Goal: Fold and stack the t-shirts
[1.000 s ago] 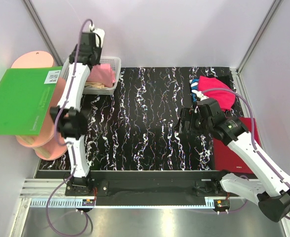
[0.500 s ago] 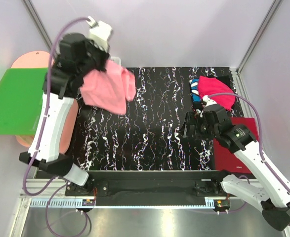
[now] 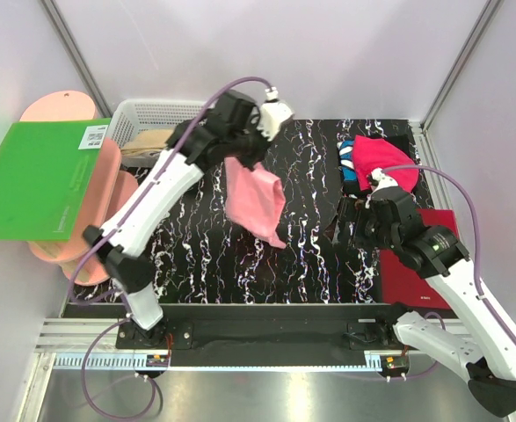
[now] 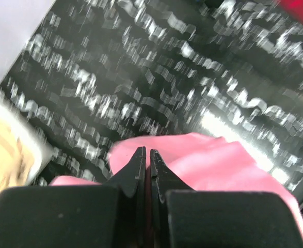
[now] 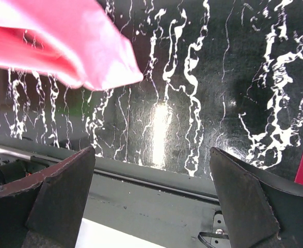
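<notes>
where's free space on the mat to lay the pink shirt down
Bare mat runs down the middle, between the hanging pink shirt and the right gripper, and along the near edge. Crowded on the right: magenta shirt, blue shirt, dark-red board.

A salmon-pink t-shirt (image 5: 63,46) hangs above the middle of the marbled table (image 5: 192,93); right gripper (image 5: 151,152) spread wide.

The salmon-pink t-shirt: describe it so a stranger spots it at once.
Find the black marbled table. Over its middle, the left gripper, jaws shut, holds up the salmon-pink t-shirt. The magenta t-shirt lies bunched at the far right; this one is paler and hanging.
</notes>
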Robot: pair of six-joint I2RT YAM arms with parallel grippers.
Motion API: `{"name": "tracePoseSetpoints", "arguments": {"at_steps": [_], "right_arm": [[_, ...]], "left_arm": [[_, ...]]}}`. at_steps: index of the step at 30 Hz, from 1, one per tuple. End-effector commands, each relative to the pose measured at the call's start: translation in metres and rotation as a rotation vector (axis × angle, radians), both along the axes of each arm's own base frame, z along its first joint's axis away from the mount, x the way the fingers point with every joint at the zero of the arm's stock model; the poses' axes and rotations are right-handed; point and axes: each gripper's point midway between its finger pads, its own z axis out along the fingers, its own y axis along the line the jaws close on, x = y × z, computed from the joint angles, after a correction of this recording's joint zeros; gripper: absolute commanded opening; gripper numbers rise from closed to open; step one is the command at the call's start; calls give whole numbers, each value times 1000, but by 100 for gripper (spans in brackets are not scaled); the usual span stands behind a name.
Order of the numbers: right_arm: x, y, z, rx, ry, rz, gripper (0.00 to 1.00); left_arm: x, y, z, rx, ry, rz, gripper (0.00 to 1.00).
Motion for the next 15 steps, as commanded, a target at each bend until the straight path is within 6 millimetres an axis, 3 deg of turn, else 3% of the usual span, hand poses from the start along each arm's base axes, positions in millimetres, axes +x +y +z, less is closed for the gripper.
{"name": "tracePoseSetpoints", "arguments": {"at_steps": [1, 2, 3, 5, 6, 11, 12, 13, 14, 15], "right_arm": [[4, -5, 24, 10, -54, -44, 100], [5, -6, 29, 11, -62, -47, 100], [6, -6, 30, 11, -66, -51, 100], [5, -8, 34, 12, -71, -54, 100], [5, -7, 35, 15, -71, -54, 100], [3, -6, 28, 15, -50, -54, 99], [2, -7, 27, 14, -47, -55, 100], [2, -6, 23, 11, -40, -52, 100], [2, -7, 23, 10, -40, -54, 100], [2, -7, 22, 7, -38, -55, 100]], "left_arm": [[-17, -65, 59, -171, -92, -126, 0], [-19, -79, 54, -182, -70, -143, 0], [-29, -91, 65, -209, -86, -174, 0], [-31, -108, 65, -225, -81, -184, 0], [-35, -114, 79, -255, -103, -193, 0], [-32, -113, 86, -292, -109, -151, 0], [-34, -110, 49, -222, -42, -148, 0], [-38, -107, 35, -198, -23, -154, 0], [-48, -93, 37, -197, -24, -158, 0], [-52, -78, -20, -106, 71, -143, 0]]}}
